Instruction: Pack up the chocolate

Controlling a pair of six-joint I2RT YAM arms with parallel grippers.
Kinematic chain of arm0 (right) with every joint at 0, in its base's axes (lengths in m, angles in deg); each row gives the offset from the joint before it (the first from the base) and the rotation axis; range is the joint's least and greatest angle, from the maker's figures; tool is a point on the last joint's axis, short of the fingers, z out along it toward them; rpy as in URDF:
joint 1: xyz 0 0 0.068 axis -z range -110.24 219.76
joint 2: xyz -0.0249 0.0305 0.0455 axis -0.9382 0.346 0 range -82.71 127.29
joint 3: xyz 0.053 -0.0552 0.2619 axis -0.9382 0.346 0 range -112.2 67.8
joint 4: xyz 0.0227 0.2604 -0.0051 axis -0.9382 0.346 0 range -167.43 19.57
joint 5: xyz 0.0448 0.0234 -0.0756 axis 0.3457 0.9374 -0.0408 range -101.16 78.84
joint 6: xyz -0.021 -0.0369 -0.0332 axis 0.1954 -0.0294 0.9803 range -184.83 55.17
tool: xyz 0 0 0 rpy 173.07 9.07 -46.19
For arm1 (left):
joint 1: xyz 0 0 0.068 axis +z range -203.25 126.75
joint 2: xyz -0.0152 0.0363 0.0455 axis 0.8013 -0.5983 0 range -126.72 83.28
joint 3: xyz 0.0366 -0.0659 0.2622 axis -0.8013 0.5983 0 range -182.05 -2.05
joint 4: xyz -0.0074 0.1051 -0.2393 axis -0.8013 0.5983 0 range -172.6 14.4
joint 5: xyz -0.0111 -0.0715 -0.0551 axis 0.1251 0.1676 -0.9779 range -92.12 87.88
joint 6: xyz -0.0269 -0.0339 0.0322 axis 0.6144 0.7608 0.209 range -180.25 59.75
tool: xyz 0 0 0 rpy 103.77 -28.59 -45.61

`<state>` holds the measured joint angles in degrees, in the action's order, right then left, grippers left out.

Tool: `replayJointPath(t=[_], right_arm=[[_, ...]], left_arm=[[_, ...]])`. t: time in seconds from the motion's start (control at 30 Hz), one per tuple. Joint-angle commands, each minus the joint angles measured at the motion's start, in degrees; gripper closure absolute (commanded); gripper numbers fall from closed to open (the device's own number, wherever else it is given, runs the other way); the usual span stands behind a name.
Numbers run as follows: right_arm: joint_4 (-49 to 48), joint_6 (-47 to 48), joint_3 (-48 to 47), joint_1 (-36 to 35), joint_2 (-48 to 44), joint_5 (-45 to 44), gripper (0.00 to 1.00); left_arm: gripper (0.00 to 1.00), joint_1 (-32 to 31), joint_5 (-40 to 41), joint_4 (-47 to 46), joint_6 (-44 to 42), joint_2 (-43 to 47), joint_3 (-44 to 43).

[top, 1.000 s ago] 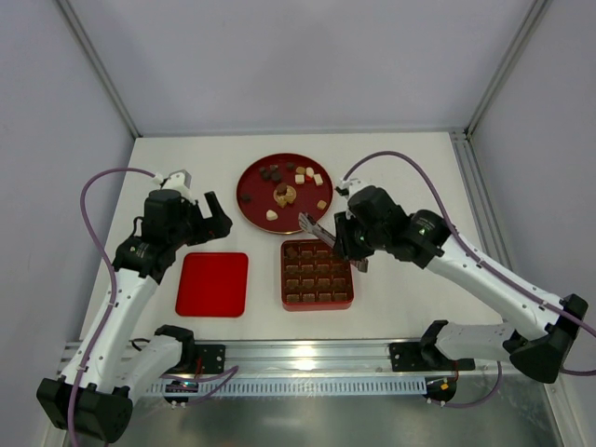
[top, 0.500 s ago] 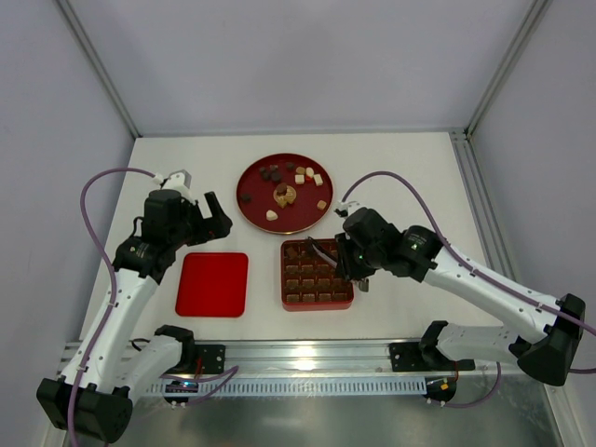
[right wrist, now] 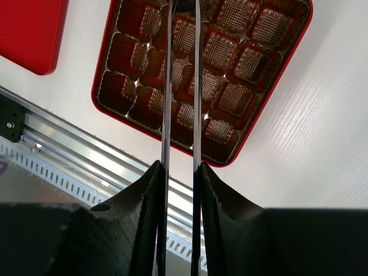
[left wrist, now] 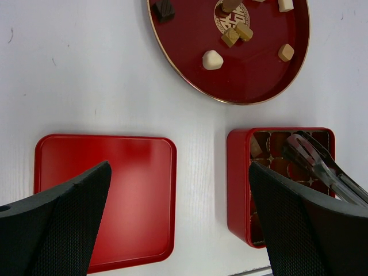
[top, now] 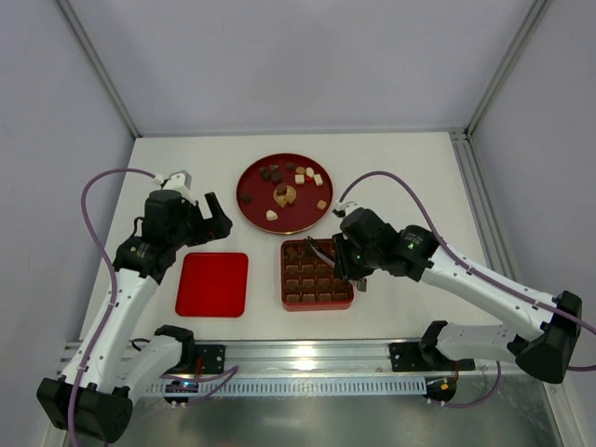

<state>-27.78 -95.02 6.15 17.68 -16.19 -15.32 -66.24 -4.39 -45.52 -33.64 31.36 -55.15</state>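
The right tool (right wrist: 184, 17) has long thin blades drawn nearly together. At its tips it pinches what looks like a dark piece (right wrist: 184, 3), cut by the frame edge, low over the far rows of the box (left wrist: 238, 184). To do this well, I judge the blades should centre over one vacant cell, go straight down and spread only slightly, so the piece drops flat rather than catching a divider. They should then lift straight up.

One piece already sits in the box's far left cell; the rest of the chocolate (left wrist: 212, 59) lies on the round red plate (left wrist: 253, 80) just beyond the box. The left tool (left wrist: 179, 172) hangs spread, holding nothing, near the flat lid (left wrist: 103, 195) beside the box.

The counter (left wrist: 86, 75) is smooth and white, enclosed by pale panels, with a metal rail (top: 307, 356) along its near edge.
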Motion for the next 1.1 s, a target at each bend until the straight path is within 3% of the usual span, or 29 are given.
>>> replayJointPath(t=[0.0, 0.57, 0.83, 1.07], right_arm=[[-2.3, -0.5, -1.2, -0.5, -0.2, -0.9, 0.67], [-1.6, -0.6, -1.9, -0.6, -0.8, -1.2, 0.64], [-0.6, 3.6, -9.3, -0.2, 3.4, -3.4, 0.62], [-2.8, 10.5, -18.8, 8.6, 11.7, 0.3, 0.61]], left_arm=[[0.0, 0.2, -0.6, -1.0, -0.1, 0.0, -0.1], [0.0, 0.2, -0.6, -1.0, -0.1, 0.1, 0.1], [0.0, 0.2, -0.6, -1.0, -0.1, 0.3, 0.0], [0.0, 0.1, -0.8, -1.0, -0.1, 0.2, -0.1]])
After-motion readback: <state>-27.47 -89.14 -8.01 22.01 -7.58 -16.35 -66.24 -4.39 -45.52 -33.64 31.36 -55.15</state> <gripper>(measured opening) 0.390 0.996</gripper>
